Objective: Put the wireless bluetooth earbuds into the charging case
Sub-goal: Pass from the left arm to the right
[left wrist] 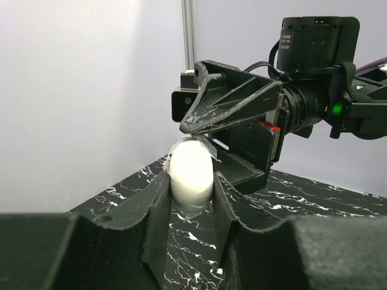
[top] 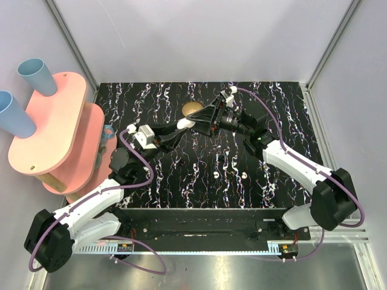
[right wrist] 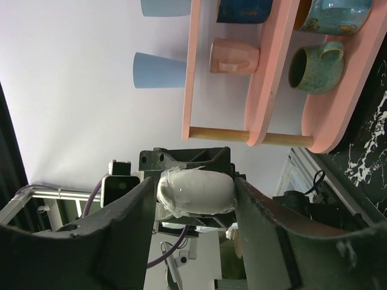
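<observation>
A: Left gripper [left wrist: 190, 184] is clenched on the charging case [left wrist: 190, 169], low on its sides. The case stands upright, seemingly off the table [left wrist: 290, 193]. Right gripper [right wrist: 193, 190] straddles it from top to bottom; we can't tell if it pinches.

B: Handling?

A: We judge it light, rigid and glossy, so slippery. We'd grip the lid's broad sides. Earbuds [top: 216, 175] look like specks on the table, well apart.
</observation>
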You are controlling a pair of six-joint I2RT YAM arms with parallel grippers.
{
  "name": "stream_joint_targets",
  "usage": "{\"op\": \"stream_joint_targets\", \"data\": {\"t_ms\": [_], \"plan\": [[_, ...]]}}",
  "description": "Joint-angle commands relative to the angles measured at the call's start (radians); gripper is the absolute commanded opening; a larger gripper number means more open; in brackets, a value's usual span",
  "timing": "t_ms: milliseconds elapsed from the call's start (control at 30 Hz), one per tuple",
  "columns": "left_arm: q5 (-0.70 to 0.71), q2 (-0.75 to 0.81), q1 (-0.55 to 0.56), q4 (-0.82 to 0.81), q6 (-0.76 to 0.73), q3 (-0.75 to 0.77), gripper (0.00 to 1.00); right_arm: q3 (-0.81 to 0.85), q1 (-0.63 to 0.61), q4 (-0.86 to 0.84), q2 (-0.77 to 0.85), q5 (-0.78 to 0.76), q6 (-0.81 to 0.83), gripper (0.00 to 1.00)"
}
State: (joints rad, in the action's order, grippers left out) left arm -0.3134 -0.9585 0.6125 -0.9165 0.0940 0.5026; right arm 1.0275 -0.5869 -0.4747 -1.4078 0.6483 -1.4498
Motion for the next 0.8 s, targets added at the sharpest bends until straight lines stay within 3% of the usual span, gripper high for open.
{"op": "stream_joint_targets", "data": {"t_ms": [0,233,400,767], "plan": [[0.023,-0.005,0.006,-0.050,-0.025,0.031,0.00,0.023,-0.001,-0.099,-0.002,0.057,-0.047,0.60],[0.017,-0.005,0.006,-0.036,-0.027,0.037,0.00,0.016,-0.002,-0.128,-0.011,0.068,-0.070,0.39],[0.008,0.003,0.006,0.019,-0.008,0.050,0.13,0.008,-0.001,-0.174,-0.019,0.073,-0.086,0.24],[0.008,0.001,0.006,0.037,0.016,0.054,0.48,0.003,-0.002,-0.189,-0.020,0.073,-0.095,0.18]]}}
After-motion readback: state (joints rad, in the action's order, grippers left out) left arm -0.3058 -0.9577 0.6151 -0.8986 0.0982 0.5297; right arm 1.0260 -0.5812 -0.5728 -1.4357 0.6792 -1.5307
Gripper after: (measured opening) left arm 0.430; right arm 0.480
